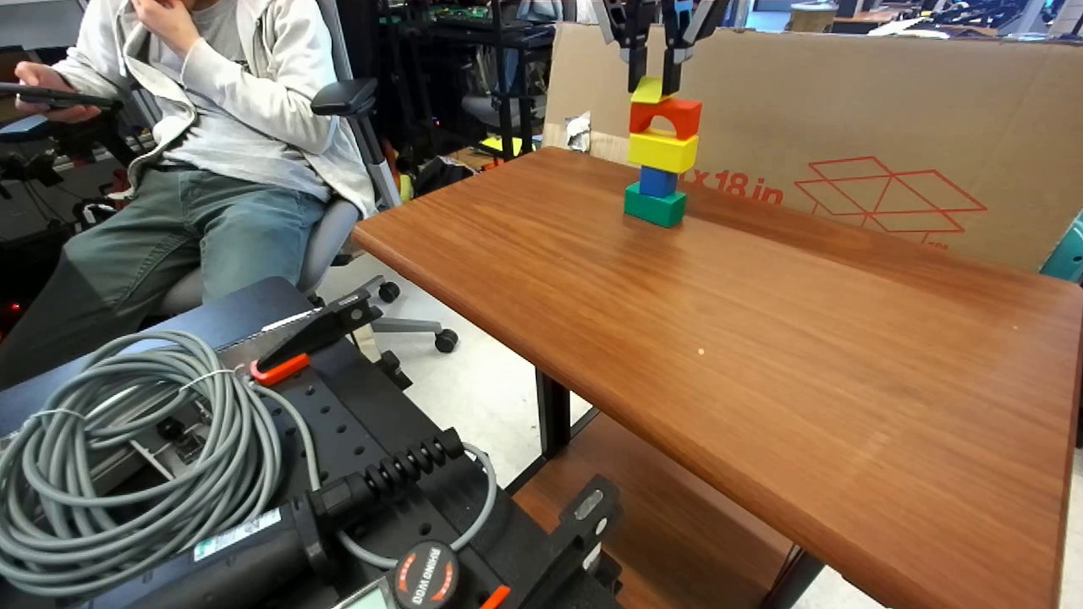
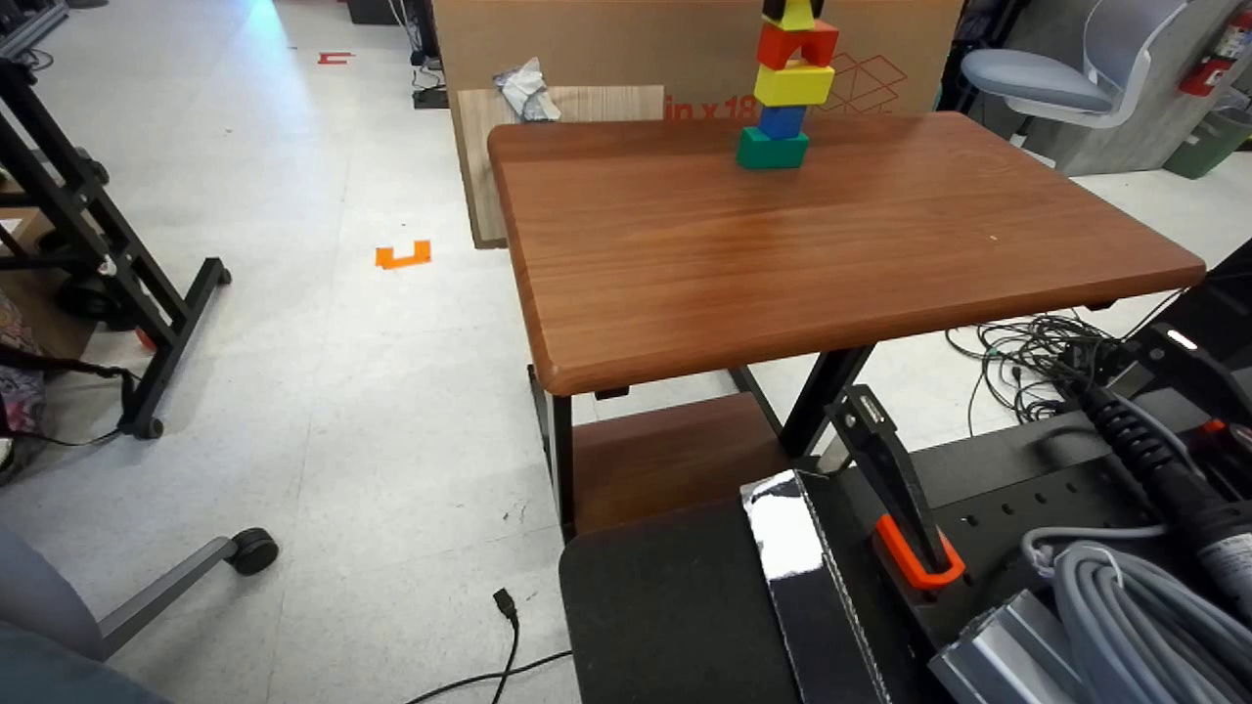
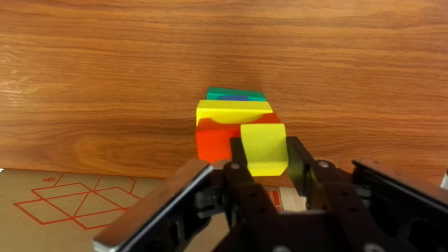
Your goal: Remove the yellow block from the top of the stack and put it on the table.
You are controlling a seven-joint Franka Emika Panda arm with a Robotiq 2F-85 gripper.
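Observation:
The yellow block (image 1: 648, 90) is at the top of the stack (image 1: 662, 154), over one end of the red arch (image 1: 665, 110). Below come a wider yellow block, a blue cube and a teal-green base on the brown table (image 1: 761, 338). My gripper (image 1: 654, 83) points down with its fingers on both sides of the top yellow block. In the wrist view the gripper (image 3: 265, 140) appears shut on the yellow block (image 3: 264, 148), a finger against each side. The block looks to be on or barely above the arch; its underside is hidden. An exterior view cuts off most of the gripper (image 2: 797, 8).
A large cardboard box (image 1: 846, 110) stands along the table's back edge, close behind the stack. A black cart (image 1: 338, 423) with coiled grey cable (image 1: 169, 474) and clamps stands in front of the table. A seated person (image 1: 220, 127) is beside the table.

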